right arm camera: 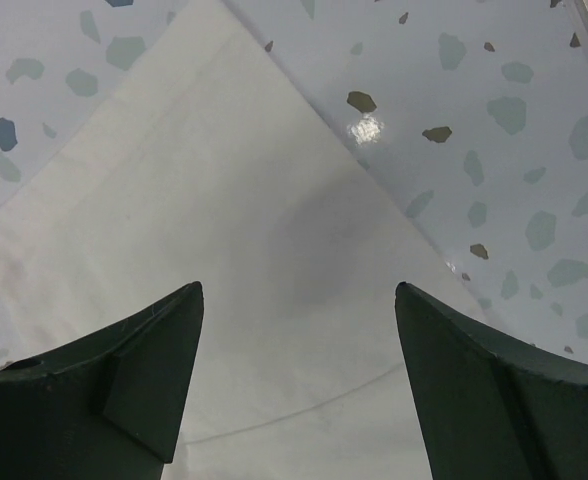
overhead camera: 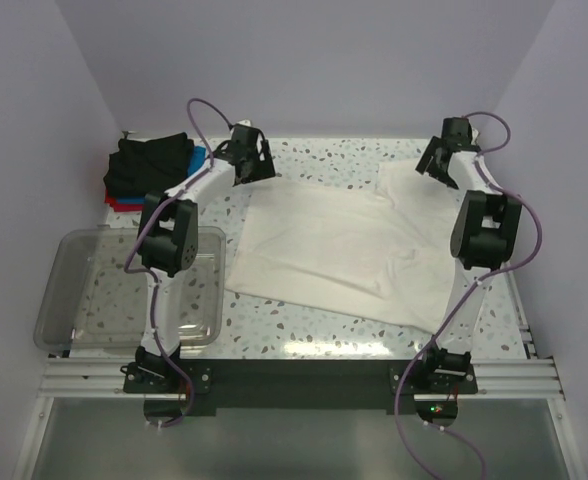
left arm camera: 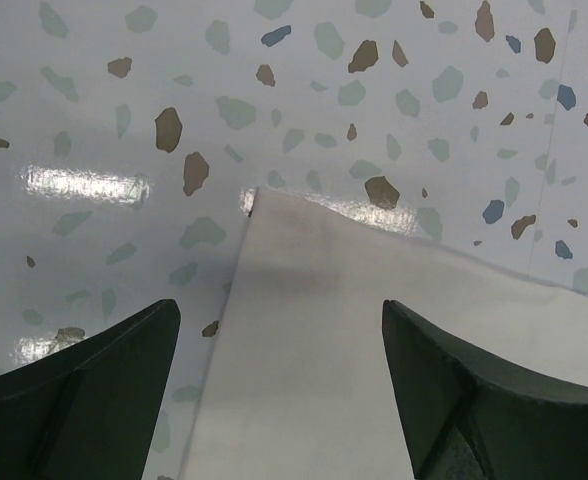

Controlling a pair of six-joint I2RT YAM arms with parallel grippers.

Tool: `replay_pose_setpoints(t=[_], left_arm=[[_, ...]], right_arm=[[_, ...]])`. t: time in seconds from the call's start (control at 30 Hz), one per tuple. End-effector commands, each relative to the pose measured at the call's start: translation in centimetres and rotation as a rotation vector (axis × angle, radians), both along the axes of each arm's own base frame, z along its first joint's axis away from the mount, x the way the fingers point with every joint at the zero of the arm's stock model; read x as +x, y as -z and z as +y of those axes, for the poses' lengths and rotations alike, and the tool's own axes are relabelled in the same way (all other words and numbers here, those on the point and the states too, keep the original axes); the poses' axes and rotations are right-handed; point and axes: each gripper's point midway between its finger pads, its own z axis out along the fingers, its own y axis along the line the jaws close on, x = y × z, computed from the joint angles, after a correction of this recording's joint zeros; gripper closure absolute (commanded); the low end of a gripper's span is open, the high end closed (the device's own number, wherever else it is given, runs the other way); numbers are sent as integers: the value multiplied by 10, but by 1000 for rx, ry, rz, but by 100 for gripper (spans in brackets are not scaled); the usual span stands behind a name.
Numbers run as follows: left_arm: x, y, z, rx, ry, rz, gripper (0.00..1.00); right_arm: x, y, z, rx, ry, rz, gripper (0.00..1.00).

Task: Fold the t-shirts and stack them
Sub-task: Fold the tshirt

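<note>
White t-shirt (overhead camera: 324,250) spread flat, tools open

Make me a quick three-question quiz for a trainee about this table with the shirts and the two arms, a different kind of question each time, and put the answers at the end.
1. True or false: the white shirt is already folded.
2. Which colour tops the pile at the far left corner? A red, B black, C blue.
3. Fill in: the left hand and the right hand, each over a far corner of the white shirt, both have their jaws ____.

Key: 1 false, it lies spread flat; 2 B; 3 open.
</note>
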Motion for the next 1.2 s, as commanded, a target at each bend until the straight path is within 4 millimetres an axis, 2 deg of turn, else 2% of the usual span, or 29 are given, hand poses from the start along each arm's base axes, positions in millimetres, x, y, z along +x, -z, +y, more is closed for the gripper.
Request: replay_pose_setpoints(t=[0.0,0.13,0.27,0.4,0.43,0.47,0.5,0.53,0.57,0.7,0.8,1.0,1.07,1.1,1.17], left_arm=[[5,-24,1,-26,-15,-32,13],[4,-35,2,-36,-32,-42,13],[3,-49,4,-31,-31,-64,13],[2,-59,7,-23,-30,-78,13],[1,-62,8,-21,-29,-80,13],[1,-64,7,-22,-27,-83,13],[1,-63,7,-22,-25,-80,13],[0,-64,7,-23,-24,-79,13],[0,-64,7,-26,-25,-79,13],[0,-62,5,-31,-20,-77,13],[0,-61,5,-30,-17,-74,13],[1,-62,3,-35,-9,-78,13],[1,-62,3,-37,-5,-79,13],[1,-62,3,-38,-4,-78,13],[0,-62,2,-41,-3,-79,13]], right_arm=[[26,3,-17,-61,31,-64,20],[41,4,-22,-84,48,-111,20],[47,3,-27,-97,71,-152,20],[50,12,-28,-104,70,-147,20],[57,6,-27,-102,66,-161,20],[53,23,-27,-96,62,-106,20],[55,26,-26,-87,54,-96,20],[61,19,-25,-84,51,-109,20],[58,32,-25,-75,51,-71,20],[65,36,-19,-45,36,-63,20],[61,46,-17,-26,37,-31,20],[56,52,-16,-23,37,-1,21],[56,53,-16,-26,34,4,24],[55,54,-15,-26,31,9,35],[53,54,-16,-24,33,13,44]])
